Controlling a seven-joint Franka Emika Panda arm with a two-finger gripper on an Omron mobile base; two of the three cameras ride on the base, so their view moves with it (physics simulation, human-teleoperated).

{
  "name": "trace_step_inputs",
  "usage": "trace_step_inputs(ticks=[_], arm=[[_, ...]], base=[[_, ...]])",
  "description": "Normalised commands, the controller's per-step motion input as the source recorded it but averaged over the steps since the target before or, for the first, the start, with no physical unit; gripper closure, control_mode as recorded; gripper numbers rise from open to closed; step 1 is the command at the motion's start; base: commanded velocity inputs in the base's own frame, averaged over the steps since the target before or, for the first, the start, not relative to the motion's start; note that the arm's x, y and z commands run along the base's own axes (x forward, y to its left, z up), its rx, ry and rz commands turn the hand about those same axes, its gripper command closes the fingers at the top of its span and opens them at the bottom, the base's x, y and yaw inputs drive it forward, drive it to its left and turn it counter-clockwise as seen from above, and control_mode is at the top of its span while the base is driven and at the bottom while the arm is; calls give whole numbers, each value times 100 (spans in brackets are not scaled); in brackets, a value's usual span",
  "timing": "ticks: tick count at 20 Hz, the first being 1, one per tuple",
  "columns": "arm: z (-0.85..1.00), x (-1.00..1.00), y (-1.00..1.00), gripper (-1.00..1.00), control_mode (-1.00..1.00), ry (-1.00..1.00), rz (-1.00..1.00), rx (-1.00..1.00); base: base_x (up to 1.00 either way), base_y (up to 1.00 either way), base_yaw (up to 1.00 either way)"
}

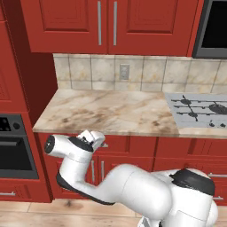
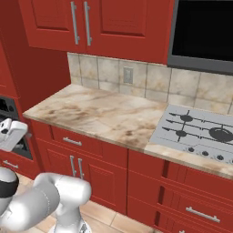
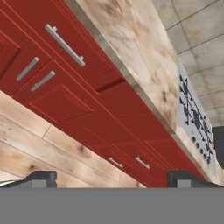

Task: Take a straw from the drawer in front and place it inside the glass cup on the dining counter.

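Currently the gripper (image 3: 112, 177) stands released, its two dark fingertips (image 3: 40, 178) set wide apart at the bottom of the hand view with nothing between them. The hand camera, rolled to one side, looks along a run of red cabinet fronts. The drawer (image 3: 65, 41), a wide shallow red panel with a short silver bar handle (image 3: 64, 45), lies closed just beneath the edge of the marbled worktop (image 3: 131, 48). In the right base view the same drawer (image 2: 77, 142) sits directly under the worktop (image 2: 104, 116), above a pair of cabinet doors (image 2: 73, 168) with vertical silver handles. In the left base view the white arm (image 1: 115, 181) rises from the lower right and bends to the left, its hand (image 1: 91, 139) held at the height of the drawer row, in front of the red fronts; whether it touches them cannot be told. A gas hob (image 2: 195, 129) is set into the worktop to the right, a tiled backsplash (image 2: 113, 75) with a wall socket (image 2: 128, 75) runs behind it, and wooden flooring (image 3: 30, 140) lies below the cabinets.
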Motion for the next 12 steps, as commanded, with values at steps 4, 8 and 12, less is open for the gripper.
trace_step_inputs(ticks=[4,8,12], arm=[[-34,41,5,-100,-100,0,0,-10],[-24,56,0,-100,-100,0,0,-8],[-23,56,4,-100,-100,0,0,-10]], base=[[0,0,0],[0,0,0],[0,0,0]])
